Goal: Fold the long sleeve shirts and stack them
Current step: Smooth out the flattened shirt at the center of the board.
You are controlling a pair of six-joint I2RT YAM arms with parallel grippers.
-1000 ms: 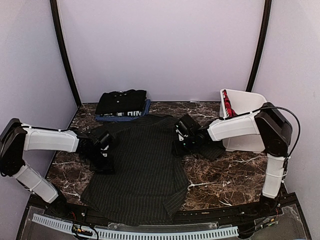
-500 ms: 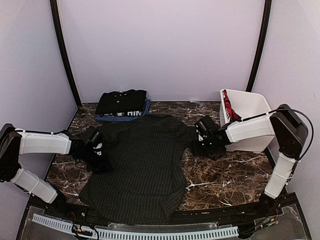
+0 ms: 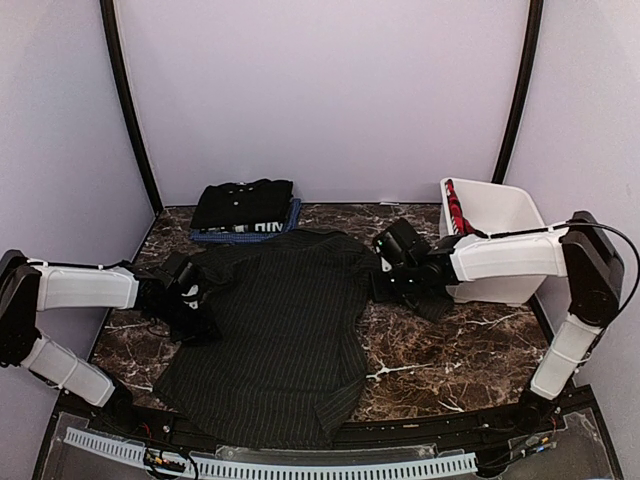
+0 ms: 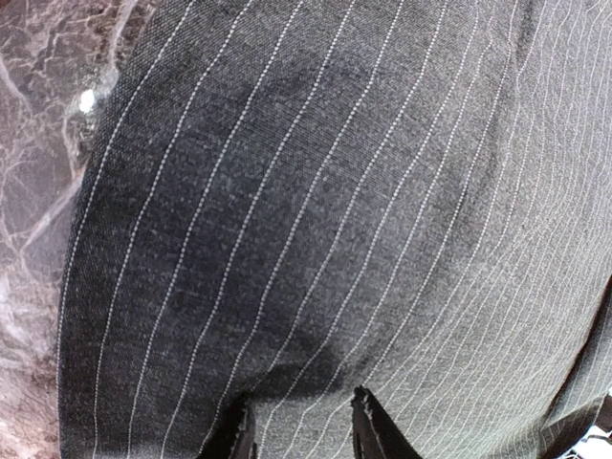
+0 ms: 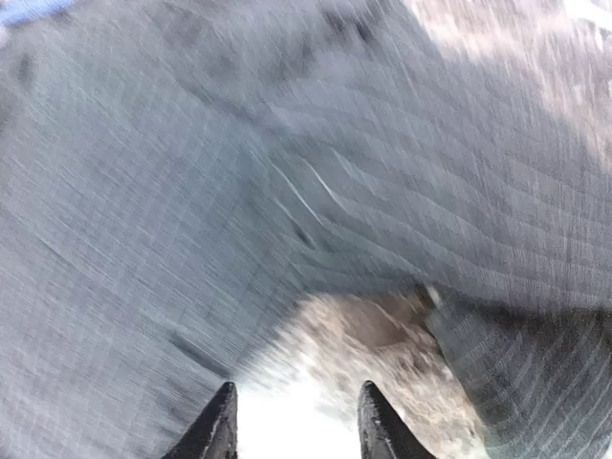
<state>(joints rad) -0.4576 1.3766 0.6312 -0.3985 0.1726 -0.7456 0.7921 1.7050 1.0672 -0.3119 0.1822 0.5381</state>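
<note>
Pinstriped black shirt (image 3: 280, 340) lies spread flat on the brown marble table (image 3: 450, 350), centre of the top view, collar end toward the back wall and hem at the near edge by the arm bases. You have one arm at each side of it.

Left gripper (image 4: 301, 435) sits low at the shirt's left edge, on a bunched dark fold there. Its wrist view is filled with pinstripe cloth right up against the fingertips (image 4: 368, 430). The tips stand a little apart with cloth showing in the gap, and I cannot tell whether they pinch it or only press on it.

Right gripper (image 5: 296, 421) is at the shirt's right shoulder, near the sleeve that trails off toward the basket. Its wrist view is blurred. The jaws are released, tips apart, with only pale marble showing between them and the cloth lying ahead of them.

Back left, near the wall: a black shirt (image 3: 245, 203) with white lettering along its front edge is folded and sits on top of a folded blue shirt (image 3: 262, 232). This stack is just apart from the pinstriped collar.

Back right: white plastic basket (image 3: 505, 200), with a red item (image 3: 456, 210) against its left wall.
</note>
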